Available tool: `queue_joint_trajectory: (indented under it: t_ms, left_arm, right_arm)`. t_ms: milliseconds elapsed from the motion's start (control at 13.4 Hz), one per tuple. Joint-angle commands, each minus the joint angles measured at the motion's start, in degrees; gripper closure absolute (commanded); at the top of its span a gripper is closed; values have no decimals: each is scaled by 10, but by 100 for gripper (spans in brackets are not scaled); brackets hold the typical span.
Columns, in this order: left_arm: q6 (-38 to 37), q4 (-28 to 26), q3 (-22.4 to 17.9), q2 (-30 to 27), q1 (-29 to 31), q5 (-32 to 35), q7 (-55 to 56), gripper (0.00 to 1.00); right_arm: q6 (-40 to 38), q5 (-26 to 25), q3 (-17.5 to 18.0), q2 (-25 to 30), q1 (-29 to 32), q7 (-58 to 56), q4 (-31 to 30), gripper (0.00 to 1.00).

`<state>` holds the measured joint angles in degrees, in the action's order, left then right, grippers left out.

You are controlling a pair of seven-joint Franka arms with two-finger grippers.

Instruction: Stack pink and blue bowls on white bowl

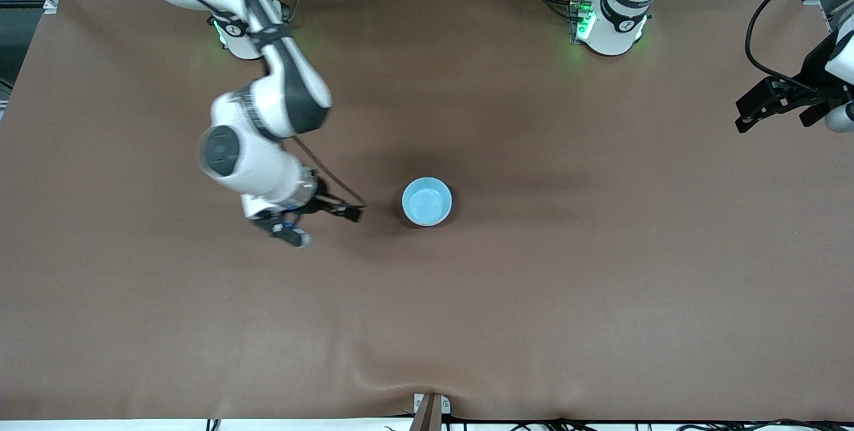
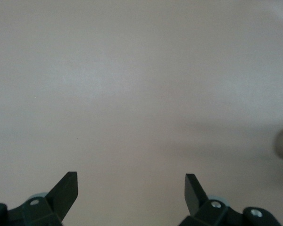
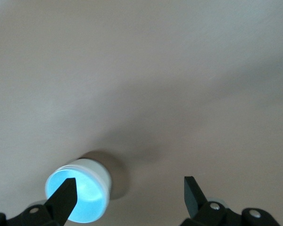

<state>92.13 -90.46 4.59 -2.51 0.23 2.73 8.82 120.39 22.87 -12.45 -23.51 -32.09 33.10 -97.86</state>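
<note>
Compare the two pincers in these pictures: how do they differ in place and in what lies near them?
The right pincer hangs low over the middle of the table, beside the blue bowl; the left pincer waits at the left arm's end of the table, away from that bowl. In the right wrist view the bowl fills a corner, with a white wall under the blue; in the left wrist view only a sliver of it shows at the edge. Both pincers are open and hold nothing.

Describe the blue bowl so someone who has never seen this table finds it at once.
Start at the middle of the brown table. There stands one small round bowl stack, the light blue bowl uppermost, a white wall showing below its rim. Nothing else rests nearby; the right gripper, open, hangs beside it.
</note>
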Motion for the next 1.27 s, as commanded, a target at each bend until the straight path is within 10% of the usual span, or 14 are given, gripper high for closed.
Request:
queue_joint_trajectory:
  t_ms: [0, 299, 896, 1195]
  left_arm:
    - [-6, -6, 9, -5, 0, -12, 0, 0]
    - [-14, -7, 16, -4, 1, -12, 2, 0]
    - [-8, -7, 15, -3, 6, -12, -3, 0]
    - [-15, -6, 15, -3, 4, -27, -6, 0]
  right_arm:
    - [-43, -19, -62, 47, 3, -96, -28, 0]
    - [-99, -26, -86, 96, 86, -206, -37, 0]
    - [-202, -177, 85, 202, 309, -311, -31, 0]
    - [-248, -213, 111, 220, 334, -343, -3, 0]
